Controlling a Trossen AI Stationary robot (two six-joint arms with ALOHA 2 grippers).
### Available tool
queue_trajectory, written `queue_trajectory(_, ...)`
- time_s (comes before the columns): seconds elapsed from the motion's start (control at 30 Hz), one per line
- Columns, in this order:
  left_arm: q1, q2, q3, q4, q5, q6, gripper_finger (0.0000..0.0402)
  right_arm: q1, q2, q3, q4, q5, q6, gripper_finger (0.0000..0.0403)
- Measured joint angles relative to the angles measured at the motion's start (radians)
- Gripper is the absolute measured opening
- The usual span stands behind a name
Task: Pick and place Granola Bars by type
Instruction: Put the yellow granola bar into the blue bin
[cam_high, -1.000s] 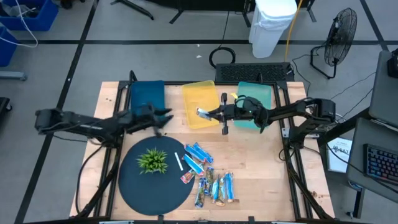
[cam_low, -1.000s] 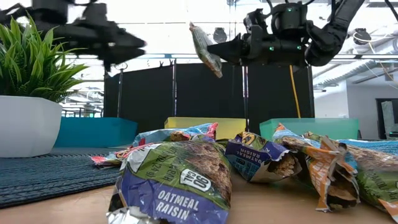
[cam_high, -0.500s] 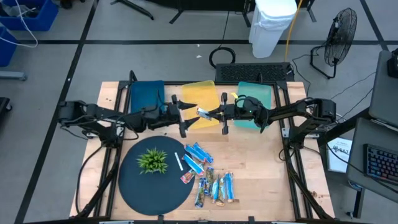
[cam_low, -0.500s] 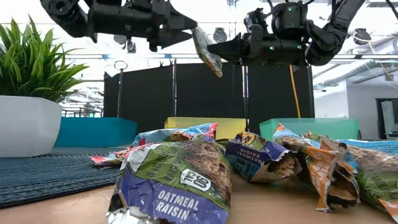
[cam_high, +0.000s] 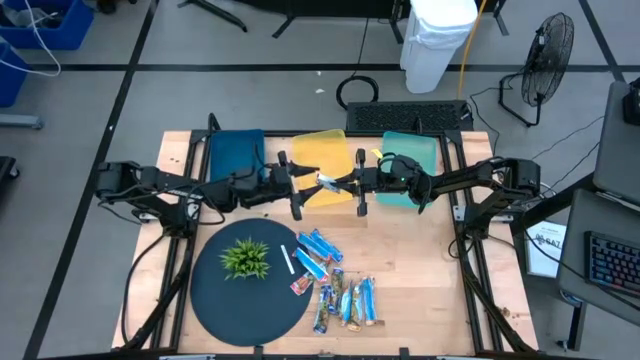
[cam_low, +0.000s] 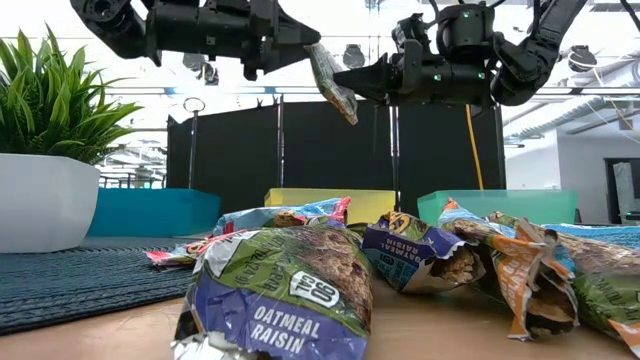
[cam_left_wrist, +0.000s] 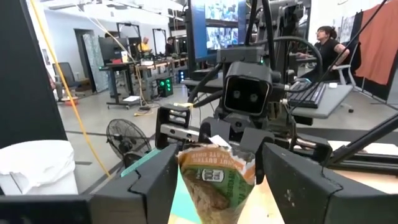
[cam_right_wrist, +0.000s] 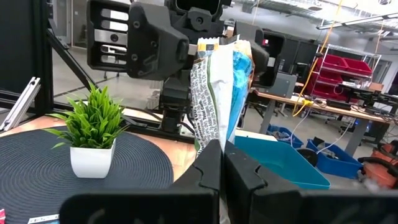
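Wooden table (cam_high: 420, 290) with a big round dark mat (cam_high: 215, 290), then three bins along the back – dark blue (cam_high: 237, 153), yellow (cam_high: 322, 160), teal (cam_high: 410, 150). Both arms meet in mid-air over the yellow bin. Right gripper (cam_high: 337, 184) is pinched tight on one end of a granola bar (cam_low: 331, 82) – left gripper (cam_high: 300, 186) has its fingers spread on either side of the bar's other end, not clamped. The remaining bars (cam_high: 335, 285) lie in a loose pile on the table by the mat's edge, near a little potted plant (cam_high: 245, 258).
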Motion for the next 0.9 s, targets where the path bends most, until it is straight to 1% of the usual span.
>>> queue_trajectory(0.1, 0.0, 0.0, 0.0, -0.001, 0.0, -0.025, 0.021, 0.0, 0.0, 0.0, 0.0, 0.0, 0.0, 0.0)
queue_trajectory(0.2, 0.0, 0.0, 0.0, -0.001, 0.0, -0.044, 0.0176, 0.0, 0.0, 0.0, 0.0, 0.0, 0.0, 0.0)
queue_trajectory(0.3, 0.001, 0.0, 0.0, -0.006, 0.001, -0.045, 0.0123, 0.0, 0.0, 0.0, 0.0, 0.0, 0.0, 0.0)
queue_trajectory(0.43, 0.001, 0.0, 0.0, -0.018, 0.039, -0.014, 0.0029, 0.0, 0.0, 0.0, 0.0, 0.0, 0.0, 0.0)
queue_trajectory(0.47, 0.001, 0.0, 0.0, -0.017, 0.05, -0.006, 0.0018, 0.0, 0.0, 0.0, 0.0, 0.0, 0.0, 0.0)
queue_trajectory(0.6, 0.0, 0.0, 0.0, -0.013, 0.053, 0.013, 0.0014, 0.001, 0.0, 0.0, 0.001, 0.002, 0.034, 0.0001)
queue_trajectory(0.67, 0.0, 0.0, 0.0, -0.014, 0.054, 0.023, 0.0008, 0.0, 0.0, 0.0, -0.007, 0.001, 0.036, 0.0011)
queue_trajectory(0.77, 0.0, -0.001, 0.0, -0.012, 0.053, 0.034, 0.0007, 0.001, -0.001, 0.0, -0.036, 0.001, 0.016, 0.0046)
queue_trajectory(0.9, 0.0, -0.02, -0.001, -0.034, 0.048, 0.037, 0.0005, 0.0, -0.001, 0.0, -0.054, 0.001, 0.007, 0.0116)
